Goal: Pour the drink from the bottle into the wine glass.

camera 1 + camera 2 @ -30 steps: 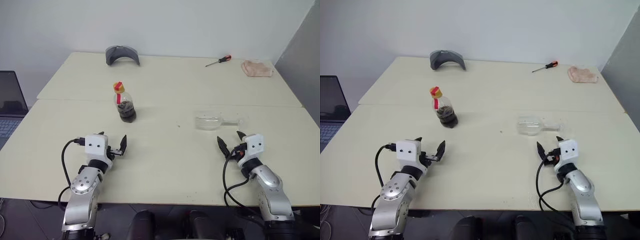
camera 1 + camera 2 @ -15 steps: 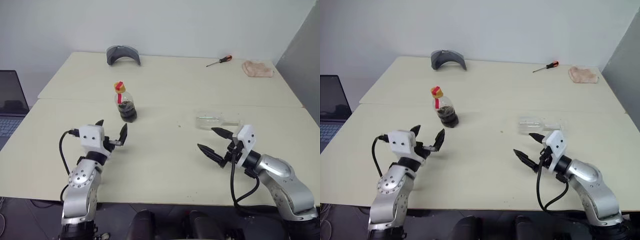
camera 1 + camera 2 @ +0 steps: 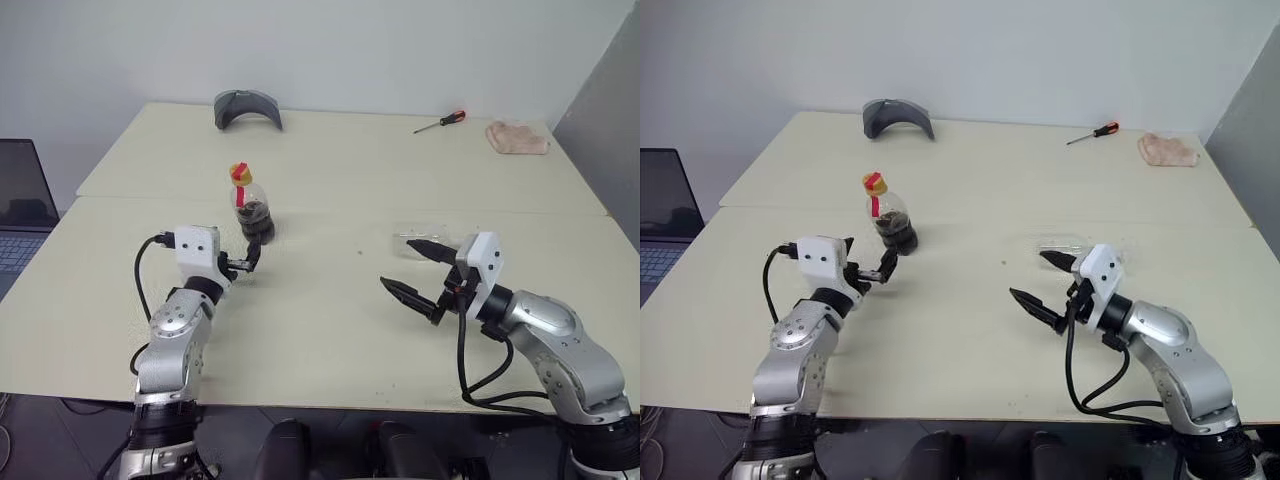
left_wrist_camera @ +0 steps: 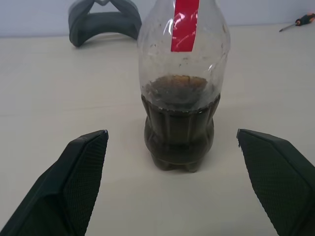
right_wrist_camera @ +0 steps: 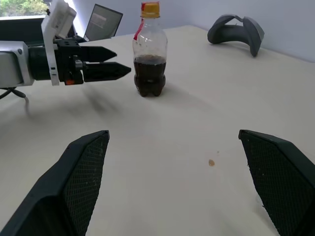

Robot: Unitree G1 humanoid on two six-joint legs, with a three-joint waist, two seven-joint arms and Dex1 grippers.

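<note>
flanking the bottle (image 3: 251, 204): grey headset (image 3: 246, 106), screwdriver (image 3: 438, 122), cloth (image 3: 516, 138), laptop (image 3: 22, 205).

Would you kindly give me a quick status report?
Left gripper open, short of the bottle. Right gripper open, empty. Glass lies on its side. Nothing in the way.

The bottle (image 3: 250, 212) stands upright on the counter (image 3: 330, 170), toward ten o'clock from the counter's middle; clear plastic, yellow cap, red neck label. The drink (image 4: 178, 142), dark brown, fills its lower part. The wine glass (image 3: 420, 238) lies on its side, clear, at about three o'clock, well apart from the bottle.
</note>
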